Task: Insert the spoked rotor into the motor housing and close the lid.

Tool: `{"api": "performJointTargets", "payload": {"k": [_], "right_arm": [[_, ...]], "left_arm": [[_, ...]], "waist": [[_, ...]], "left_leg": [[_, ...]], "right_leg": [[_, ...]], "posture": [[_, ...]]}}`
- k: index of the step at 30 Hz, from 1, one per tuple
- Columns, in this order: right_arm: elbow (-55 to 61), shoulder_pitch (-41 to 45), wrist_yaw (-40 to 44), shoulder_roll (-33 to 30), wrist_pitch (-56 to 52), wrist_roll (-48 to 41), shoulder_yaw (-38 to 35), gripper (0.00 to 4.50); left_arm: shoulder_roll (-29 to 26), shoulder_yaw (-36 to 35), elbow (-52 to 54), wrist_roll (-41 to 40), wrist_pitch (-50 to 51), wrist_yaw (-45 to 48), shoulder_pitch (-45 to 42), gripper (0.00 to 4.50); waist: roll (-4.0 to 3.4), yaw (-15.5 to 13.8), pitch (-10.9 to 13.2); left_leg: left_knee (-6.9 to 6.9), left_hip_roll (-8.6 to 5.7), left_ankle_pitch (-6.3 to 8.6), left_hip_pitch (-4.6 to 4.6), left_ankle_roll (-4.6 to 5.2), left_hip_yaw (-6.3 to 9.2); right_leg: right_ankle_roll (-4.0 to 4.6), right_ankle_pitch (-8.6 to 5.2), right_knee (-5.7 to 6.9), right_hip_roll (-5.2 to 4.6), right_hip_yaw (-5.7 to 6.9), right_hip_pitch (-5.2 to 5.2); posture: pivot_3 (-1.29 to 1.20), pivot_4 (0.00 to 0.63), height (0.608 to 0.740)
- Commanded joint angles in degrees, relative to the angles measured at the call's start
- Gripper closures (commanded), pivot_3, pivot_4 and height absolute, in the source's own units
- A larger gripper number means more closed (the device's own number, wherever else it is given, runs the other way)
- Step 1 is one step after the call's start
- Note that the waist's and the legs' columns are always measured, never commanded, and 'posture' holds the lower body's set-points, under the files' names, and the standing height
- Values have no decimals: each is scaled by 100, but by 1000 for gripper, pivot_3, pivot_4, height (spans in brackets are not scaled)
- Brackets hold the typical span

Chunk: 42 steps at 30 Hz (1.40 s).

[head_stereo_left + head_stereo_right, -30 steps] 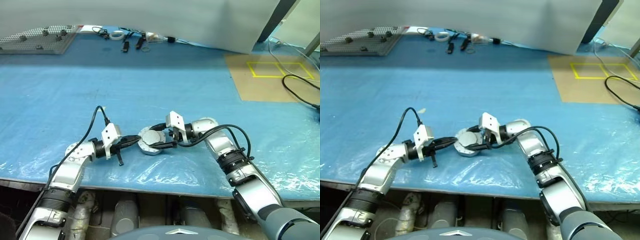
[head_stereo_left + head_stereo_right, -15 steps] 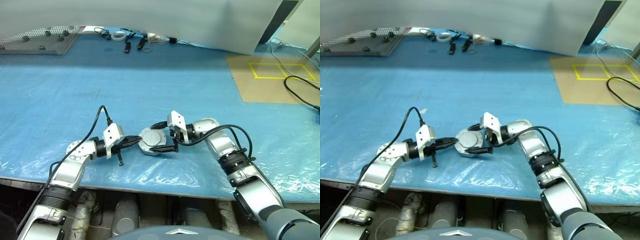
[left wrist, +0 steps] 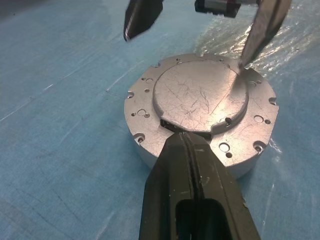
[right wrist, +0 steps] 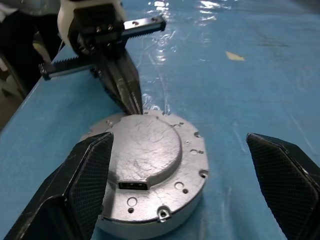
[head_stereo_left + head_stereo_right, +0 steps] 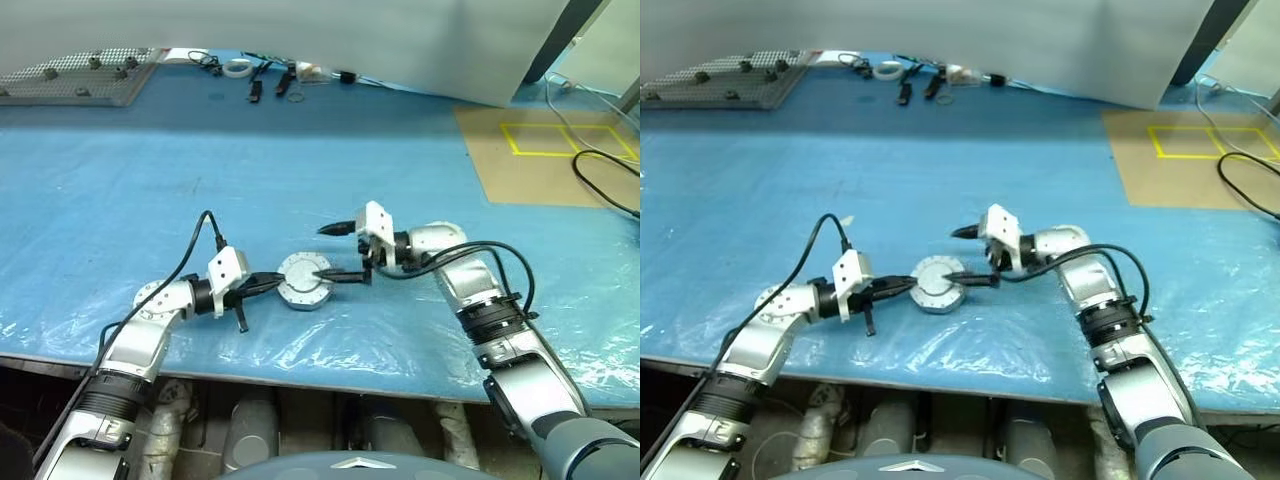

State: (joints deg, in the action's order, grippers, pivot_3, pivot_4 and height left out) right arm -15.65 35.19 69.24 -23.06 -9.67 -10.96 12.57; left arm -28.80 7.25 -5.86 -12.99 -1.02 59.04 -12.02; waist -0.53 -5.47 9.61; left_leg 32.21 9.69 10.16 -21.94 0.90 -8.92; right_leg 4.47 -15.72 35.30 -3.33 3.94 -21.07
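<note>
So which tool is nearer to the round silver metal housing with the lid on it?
Left. The left tool, shut, has its tips at the round silver housing's edge; the right tool stands open, lifted beside it.

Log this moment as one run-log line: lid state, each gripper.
lid: grey face up, seated on motor housing | left gripper: shut, tips at lid's edge | right gripper: open, lifted and drawn back to the right, holding nothing
</note>
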Motion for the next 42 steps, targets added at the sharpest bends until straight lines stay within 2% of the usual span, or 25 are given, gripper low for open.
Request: {"api": "performJointTargets", "payload": {"k": [1, 7, 13, 26, 36, 39, 42], "right_arm": [[352, 6, 8, -216, -1442, -794, -516, 15], [134, -182, -303, -314, -4108, -1846, -1050, 15], [326, -570, -607, -97, -5019, -2060, -858, 15], [-15, -429, -971, 528, -5218, -2064, -607, 15], [-550, -127, -1386, 1023, -4896, -2122, -1003, 15], [-607, -161, -1483, 1129, -4914, -2157, -1090, 644], [-513, -235, -1502, 1148, -4977, -2229, -1142, 1624]], "left_arm": [[-50, 193, -42, 145, 172, 38, 101, 4500], [-88, 170, -32, 139, 188, 50, 95, 4500], [-122, 133, -176, 163, 62, 89, 101, 4500], [-119, 117, -120, 165, 32, 28, 170, 4500], [-182, 101, 257, 115, 366, -41, 196, 4500], [-179, 111, 415, 103, 525, -80, 174, 4500], [-194, 113, 568, 81, 675, -101, 167, 4500]], "waist": [[0, -1, 0], [-2, -5, 1], [-4, 2, 1], [-6, 0, 1], [-5, 15, 1], [-5, 15, 1], [-6, 10, 1]], "left_leg": [[0, 0, 0, 0, 0, 0], [-3, 2, -1, 3, -1, 0], [-8, 2, -1, -6, -3, 0], [-12, 3, -2, 4, -51, 0], [-17, 5, -6, 18, -63, -1], [-25, 4, -7, 13, -64, -3], [-27, 3, -7, -4, -64, -4]], "right_leg": [[0, 0, 0, 0, 0, 0], [0, 0, 0, 2, 2, 0], [0, 0, -16, 2, 5, -4], [0, 0, -16, 2, 5, 2], [0, -1, -5, 3, 1, 3], [0, 0, -11, 3, 1, 0], [0, 0, -10, 3, 3, -16]], "posture": [[0, 150, 740], [0, 150, 740], [0, 150, 740], [0, 150, 740], [0, 150, 740], [0, 150, 740], [0, 150, 740]]}}
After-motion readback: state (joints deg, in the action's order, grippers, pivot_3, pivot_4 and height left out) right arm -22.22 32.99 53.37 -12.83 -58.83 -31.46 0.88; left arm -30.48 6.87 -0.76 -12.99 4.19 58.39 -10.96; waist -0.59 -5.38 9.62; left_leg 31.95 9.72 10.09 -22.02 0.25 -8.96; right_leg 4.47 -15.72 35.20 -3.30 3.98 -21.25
